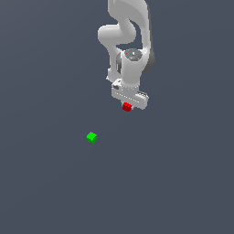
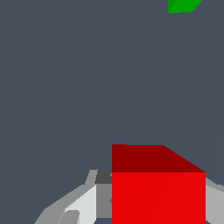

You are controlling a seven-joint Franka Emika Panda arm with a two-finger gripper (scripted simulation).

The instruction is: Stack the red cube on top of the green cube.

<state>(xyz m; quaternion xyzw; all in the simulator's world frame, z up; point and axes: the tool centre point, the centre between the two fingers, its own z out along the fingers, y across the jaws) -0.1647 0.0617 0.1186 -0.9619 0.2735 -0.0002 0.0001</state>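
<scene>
Gripper (image 1: 128, 106), white, pointed down from the arm (image 1: 125, 36), fingers (image 2: 81, 203) set against the sides of the red cube (image 2: 158, 197), clamped on it. Red cube (image 1: 127, 107) directly beneath the hand; contact with the grey floor (image 1: 45, 183) cannot be told. Green cube (image 1: 92, 136) loose on the floor, well apart, toward the exterior view's lower left; clipped at the wrist view's edge (image 2: 181, 5).

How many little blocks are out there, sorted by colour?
Small plain bright red cube, sitting between the robot's jaws: 1
Small plain bright green cube, lying alone on the grey floor toward the exterior view's left: 1
Total: 2 cubes
</scene>
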